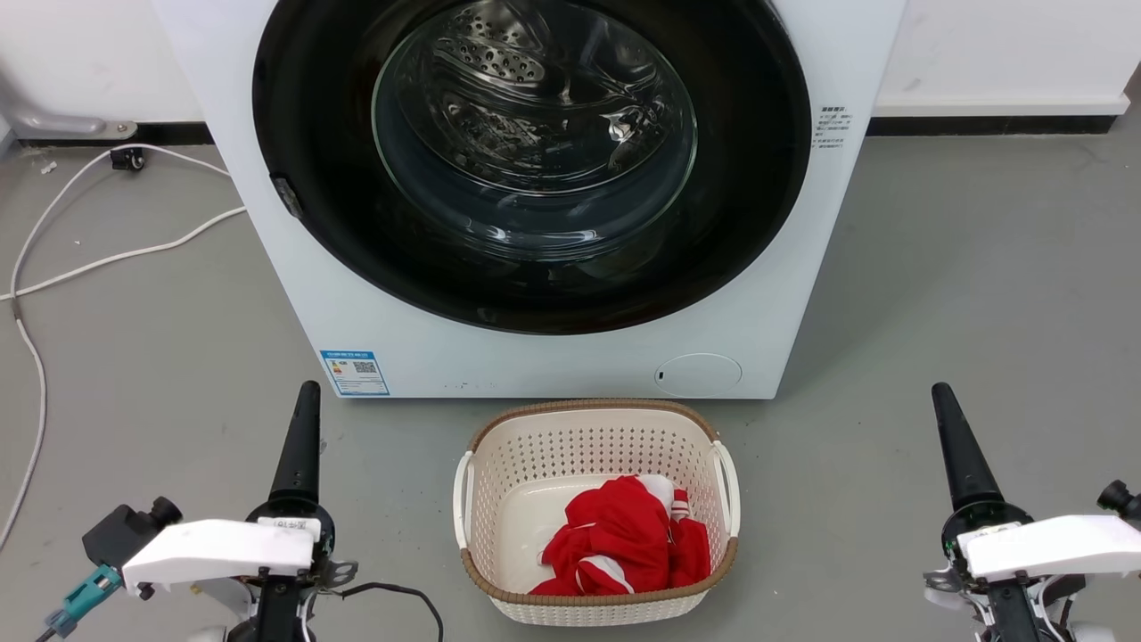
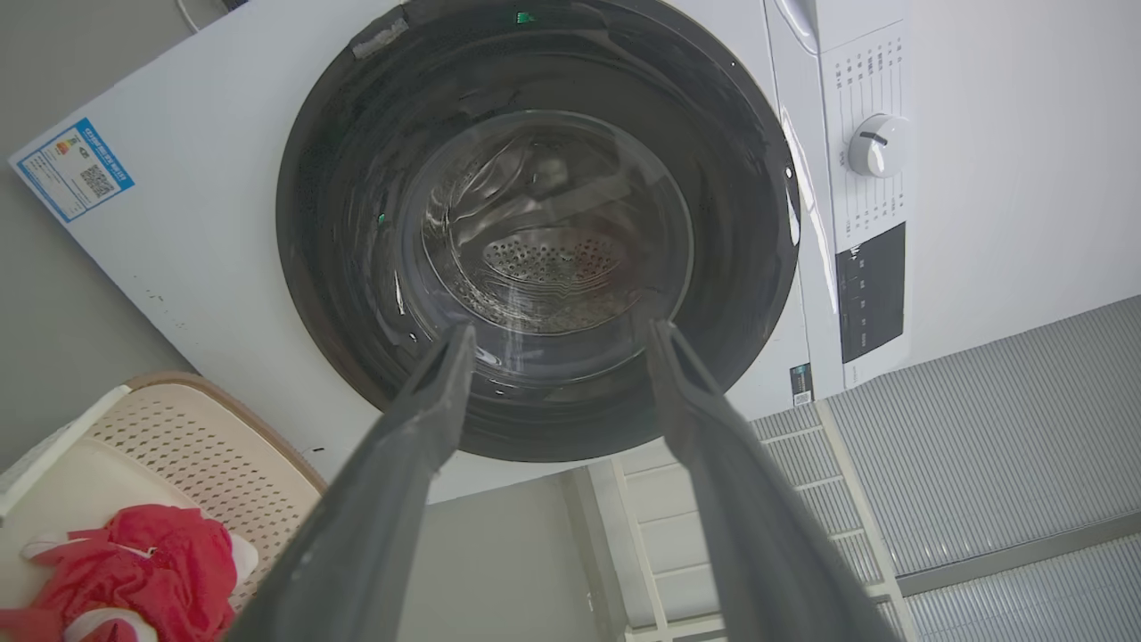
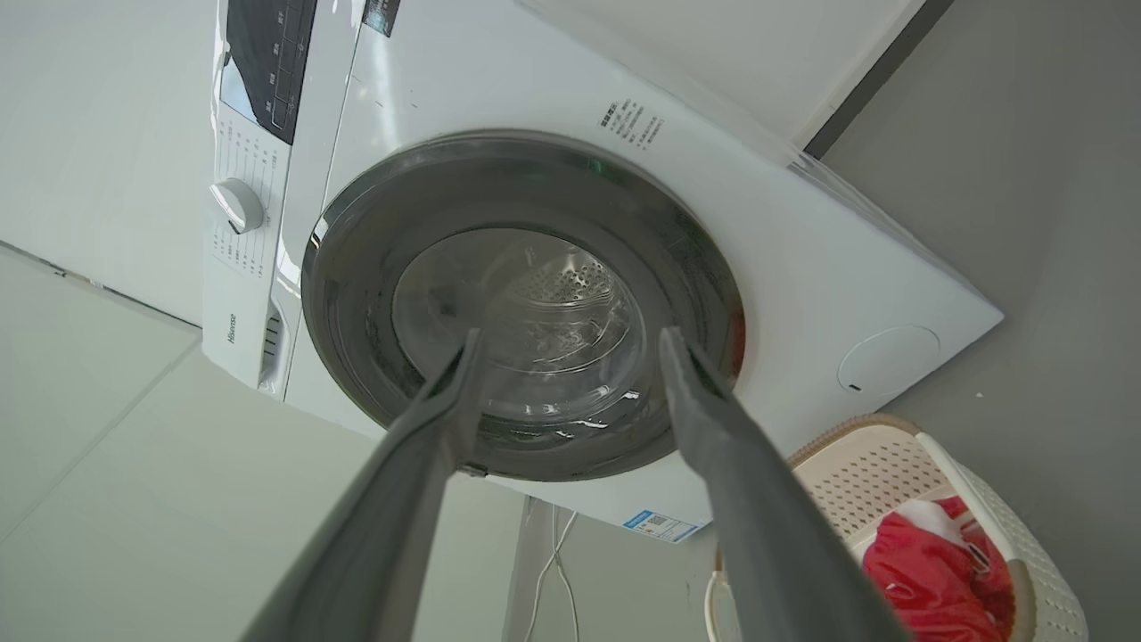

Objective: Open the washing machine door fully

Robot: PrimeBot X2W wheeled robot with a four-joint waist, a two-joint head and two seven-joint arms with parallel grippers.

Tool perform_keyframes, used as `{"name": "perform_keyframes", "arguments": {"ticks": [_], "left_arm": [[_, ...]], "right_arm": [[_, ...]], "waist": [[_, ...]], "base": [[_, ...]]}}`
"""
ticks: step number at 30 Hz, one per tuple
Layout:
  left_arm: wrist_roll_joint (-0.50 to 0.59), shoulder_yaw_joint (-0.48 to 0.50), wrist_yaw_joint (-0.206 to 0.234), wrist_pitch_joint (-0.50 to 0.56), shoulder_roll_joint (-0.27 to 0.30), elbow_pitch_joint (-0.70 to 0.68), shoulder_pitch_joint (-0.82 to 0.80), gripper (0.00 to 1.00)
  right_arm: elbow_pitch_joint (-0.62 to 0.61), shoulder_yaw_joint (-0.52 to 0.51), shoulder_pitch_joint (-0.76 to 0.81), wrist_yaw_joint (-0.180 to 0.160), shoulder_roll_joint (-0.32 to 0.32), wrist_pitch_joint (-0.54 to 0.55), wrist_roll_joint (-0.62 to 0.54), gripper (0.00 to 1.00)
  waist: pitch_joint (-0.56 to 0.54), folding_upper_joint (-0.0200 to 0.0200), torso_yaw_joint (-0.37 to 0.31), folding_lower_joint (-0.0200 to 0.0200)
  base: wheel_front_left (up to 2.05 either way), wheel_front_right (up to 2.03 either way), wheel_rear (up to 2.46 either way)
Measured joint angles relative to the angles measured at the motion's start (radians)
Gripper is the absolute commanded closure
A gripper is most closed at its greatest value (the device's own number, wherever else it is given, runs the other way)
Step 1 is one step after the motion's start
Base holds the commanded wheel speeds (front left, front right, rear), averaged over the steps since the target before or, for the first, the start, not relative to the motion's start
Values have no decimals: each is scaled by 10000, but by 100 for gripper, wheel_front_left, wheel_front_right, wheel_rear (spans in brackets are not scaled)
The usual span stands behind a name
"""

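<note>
Head view: the washing machine door (image 1: 532, 152) is being shown unopened, well ahead of left gripper (image 1: 306, 397) and right gripper (image 1: 943, 397), both spread, empty.

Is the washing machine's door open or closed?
Shut: the washing machine door lies flush against the washing machine, with no gap showing around its rim.

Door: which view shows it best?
Right wrist view: the whole door is in frame, rim to rim. In the left wrist view it runs into the frame's top edge; the head view cuts off its top.
</note>
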Motion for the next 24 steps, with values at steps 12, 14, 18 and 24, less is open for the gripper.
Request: {"name": "perform_keyframes", "arguments": {"ticks": [12, 14, 18, 24], "left_arm": [[2980, -282, 0, -437, 0, -359, 5, 0], [3459, -362, 2, -499, 2, -433, 5, 0], [4389, -545, 115, -631, 2, -497, 8, 0], [5530, -675, 263, -809, 2, -523, 40, 0]], "right_arm": [[-441, 257, 168, 2, 2, -445, -2652, 0], [-474, 299, 198, 2, 2, -499, -3016, 0], [-537, 368, 294, 2, 2, -629, -3814, 0], [-683, 468, 332, 2, 2, -708, -4786, 0]], "waist": [[-17, 0, -27, 0], [-15, 1, -29, 0], [-20, 0, -30, 0], [-40, 0, -35, 0]], "base": [[0, 0, 0], [0, 0, 0], [0, 0, 0], [0, 0, 0]]}}
